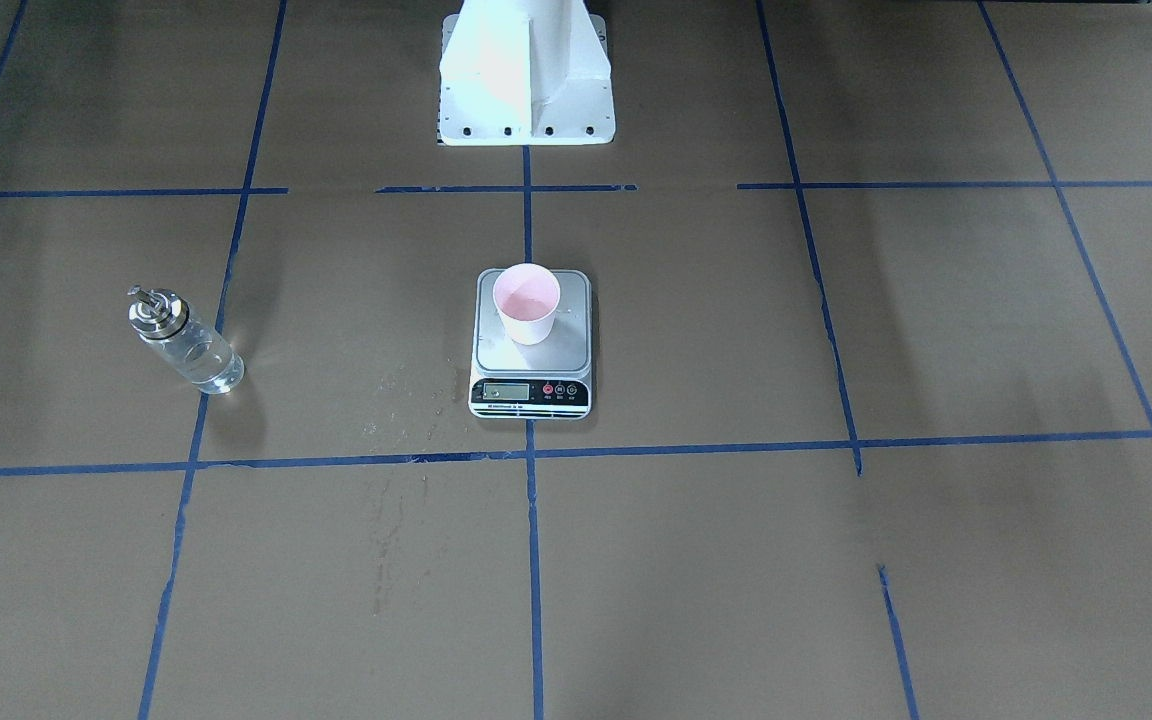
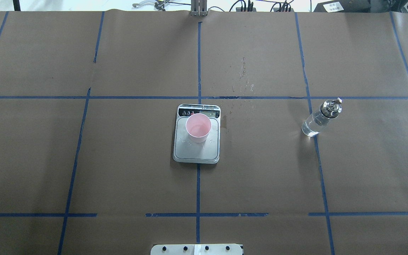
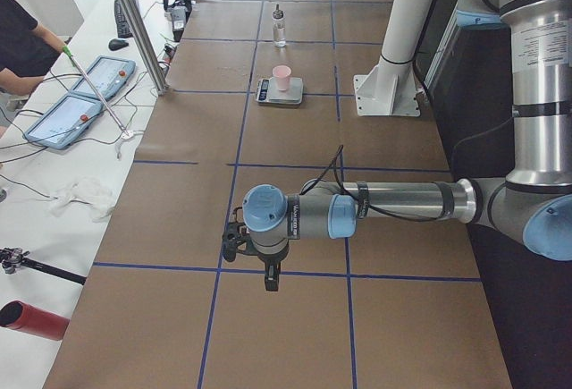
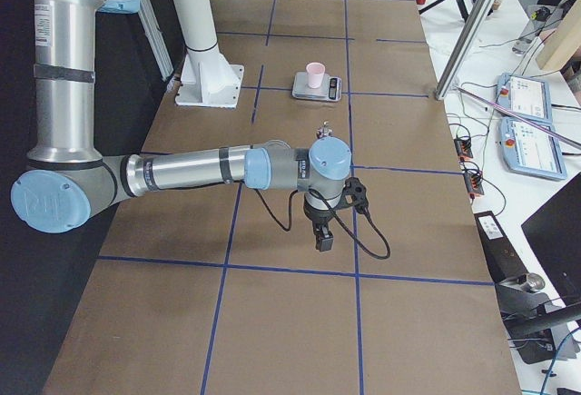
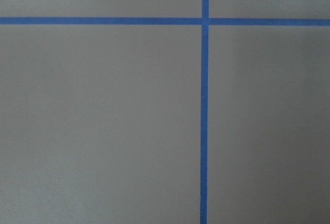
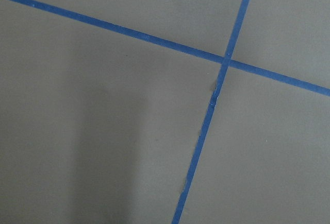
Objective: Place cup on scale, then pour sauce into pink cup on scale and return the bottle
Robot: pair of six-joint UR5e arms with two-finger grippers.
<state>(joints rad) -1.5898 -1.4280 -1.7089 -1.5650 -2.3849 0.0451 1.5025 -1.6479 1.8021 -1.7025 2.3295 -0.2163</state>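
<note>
The left pincer (image 3: 270, 282) hangs over bare tabletop (image 1: 836, 560) at the robot's left end, and the right pincer (image 4: 323, 239) hangs the same way at the opposite end. Each shows only from the side, too small to tell whether its jaws are apart or together, and nothing shows in either. Both wrist cameras look down on nothing but brown paper crossed by blue tape (image 5: 204, 105).

Farther out on the robot's right, the bottle (image 1: 191, 348) stands upright on the tabletop, well apart from the scale (image 1: 536, 360), with clear sauce (image 1: 206, 365) in its lower part. At the centre, the cup (image 1: 527, 303) sits upright near the middle of the scale's platform. Wet specks (image 2: 241, 83) dot the paper near the scale.

The bottle is likely the harder thing to handle. It is smooth, rigid glass that may be damp and slippery, it is weighted low by the liquid, and it could break if dropped. The safest hold looks to be across the straight glass wall, below the metal cap (image 1: 154, 308), gripped firmly enough that it does not twist as it tips.

The cup is probably very light, with thin paper walls that would buckle under a hard squeeze. A knock from the spout could slide it or topple it off the platform. From these views it is not possible to say whether the cup already holds sauce.
</note>
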